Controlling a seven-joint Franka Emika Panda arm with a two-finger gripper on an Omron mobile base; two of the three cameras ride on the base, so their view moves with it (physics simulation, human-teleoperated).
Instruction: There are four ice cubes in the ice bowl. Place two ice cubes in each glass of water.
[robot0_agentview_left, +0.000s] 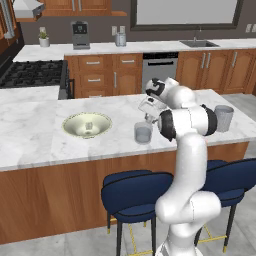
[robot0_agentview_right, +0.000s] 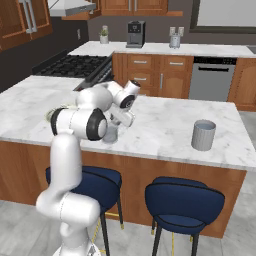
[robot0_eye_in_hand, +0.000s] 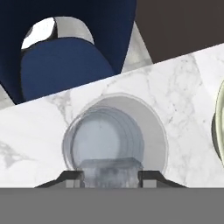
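Observation:
My gripper (robot0_eye_in_hand: 109, 178) is shut on a pale ice cube (robot0_eye_in_hand: 109, 169), held straight above the open mouth of a grey glass of water (robot0_eye_in_hand: 109, 131). From the left base view the hand (robot0_agentview_left: 148, 118) hangs just over that glass (robot0_agentview_left: 143, 134) near the counter's front edge. The cream-green ice bowl (robot0_agentview_left: 72, 126) sits to its left with a small ice cube (robot0_agentview_left: 89, 126) inside. The other glass (robot0_agentview_left: 223, 118) stands at the counter's right end, also seen as a glass (robot0_agentview_right: 204, 135) in the right base view. My arm partly hides the near glass (robot0_agentview_right: 111, 136) there.
Two blue stools (robot0_agentview_left: 132, 195) (robot0_agentview_right: 185, 200) stand under the counter's front edge. A stove (robot0_agentview_left: 32, 74) lies at the back left, and a sink (robot0_agentview_left: 199, 44) and a coffee machine (robot0_agentview_left: 80, 35) sit on the rear counter.

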